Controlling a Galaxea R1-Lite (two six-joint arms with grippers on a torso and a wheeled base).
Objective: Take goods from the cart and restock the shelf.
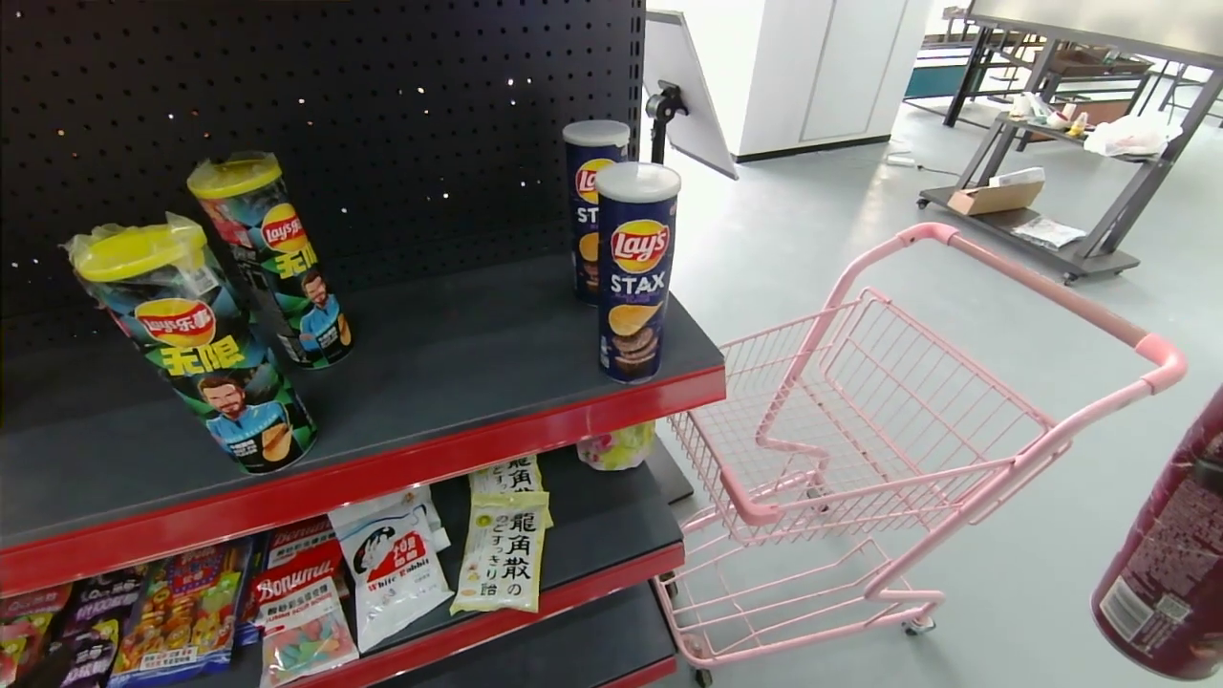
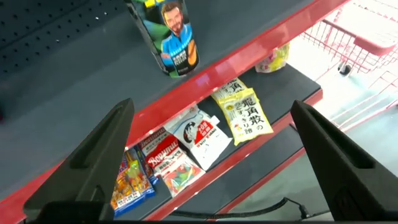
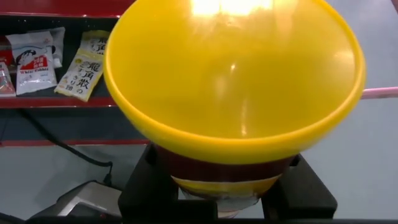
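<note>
A dark red chip can [image 1: 1166, 564] with a yellow lid [image 3: 233, 74] hangs in the air to the right of the pink cart [image 1: 1041, 287]. My right gripper [image 3: 227, 186] is shut on its body, below the lid. The cart's basket holds nothing. On the upper shelf [image 1: 459, 363] two green cans [image 1: 205, 344] stand at the left and two blue cans [image 1: 635, 272] at the right end. My left gripper [image 2: 211, 168] is open and holds nothing, hovering in front of the red shelf edge [image 2: 205, 93], near one green can [image 2: 171, 37].
Snack bags [image 1: 502, 549] lie on the lower shelf [image 1: 592, 516], seen again under my left gripper [image 2: 242, 115]. A black pegboard [image 1: 382, 124] backs the shelf. Grey floor lies around the cart, with metal racks [image 1: 1070, 191] far back right.
</note>
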